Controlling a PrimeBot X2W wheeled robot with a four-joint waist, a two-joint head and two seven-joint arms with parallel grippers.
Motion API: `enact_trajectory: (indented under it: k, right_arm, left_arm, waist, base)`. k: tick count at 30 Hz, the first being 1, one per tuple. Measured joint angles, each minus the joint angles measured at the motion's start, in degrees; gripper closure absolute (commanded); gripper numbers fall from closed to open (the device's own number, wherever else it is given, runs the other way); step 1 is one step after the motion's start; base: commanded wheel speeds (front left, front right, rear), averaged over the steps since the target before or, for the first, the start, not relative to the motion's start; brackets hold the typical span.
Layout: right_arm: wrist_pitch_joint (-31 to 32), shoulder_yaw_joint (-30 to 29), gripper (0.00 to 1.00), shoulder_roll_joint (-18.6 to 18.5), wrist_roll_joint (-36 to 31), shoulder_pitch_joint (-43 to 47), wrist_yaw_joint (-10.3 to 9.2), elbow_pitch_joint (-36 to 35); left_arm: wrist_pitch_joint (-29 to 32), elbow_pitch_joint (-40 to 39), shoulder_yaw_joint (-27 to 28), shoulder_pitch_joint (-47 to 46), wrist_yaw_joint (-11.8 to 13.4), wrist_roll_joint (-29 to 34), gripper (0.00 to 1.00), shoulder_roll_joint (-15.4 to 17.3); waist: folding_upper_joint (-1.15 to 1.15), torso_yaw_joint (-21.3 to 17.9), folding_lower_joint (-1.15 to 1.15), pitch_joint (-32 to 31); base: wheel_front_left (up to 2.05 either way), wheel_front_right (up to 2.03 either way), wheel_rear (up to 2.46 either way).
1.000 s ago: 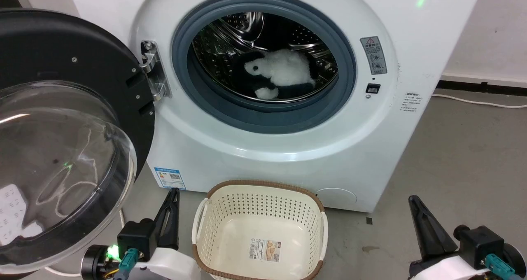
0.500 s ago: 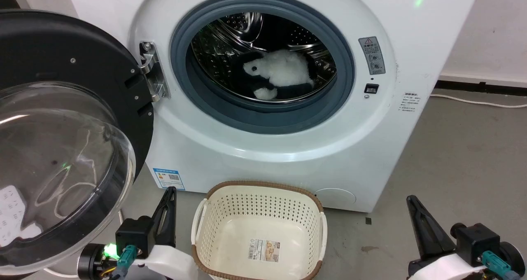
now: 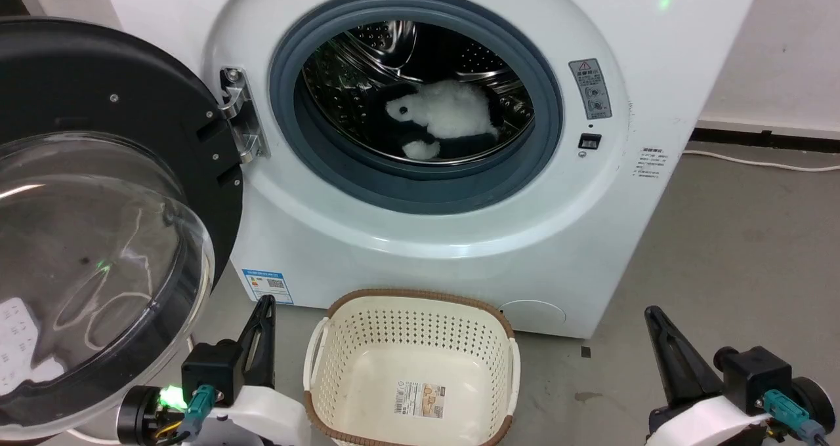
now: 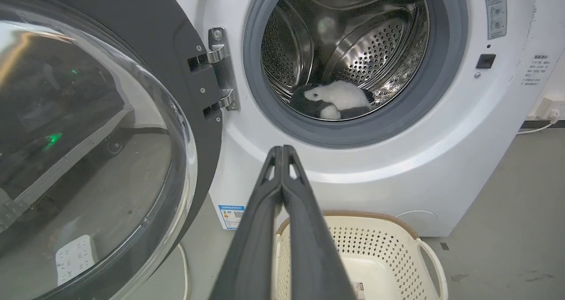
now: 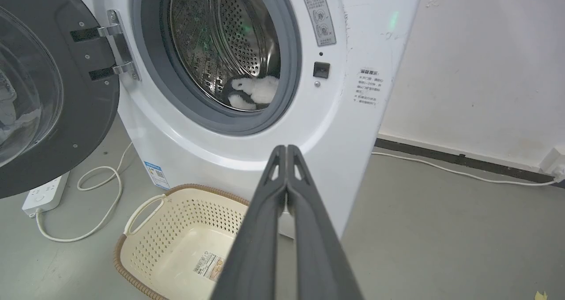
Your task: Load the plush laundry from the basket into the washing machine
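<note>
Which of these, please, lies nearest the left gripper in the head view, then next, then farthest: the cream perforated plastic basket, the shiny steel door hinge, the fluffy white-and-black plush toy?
From the left gripper:
1. cream basket, just to its right, low down.
2. steel hinge, above it on the washing machine front.
3. plush toy, farther right, inside the drum.
</note>
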Motion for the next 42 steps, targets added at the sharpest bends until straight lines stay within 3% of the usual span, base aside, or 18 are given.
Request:
enact_trajectory:
  k: [42]
  right_arm:
    - [4.59, 0.62, 1.0, 0.0, -1.44, -1.1, 0.0, -0.93]
  left_arm:
    - [4.57, -2.69, 2.54, 0.04, 0.35, 2.76, 1.0, -1.0]
  waist:
    - [0.0, -0.58, 0.0, -0.24]
  base:
    - [0.0, 0.0, 0.0]
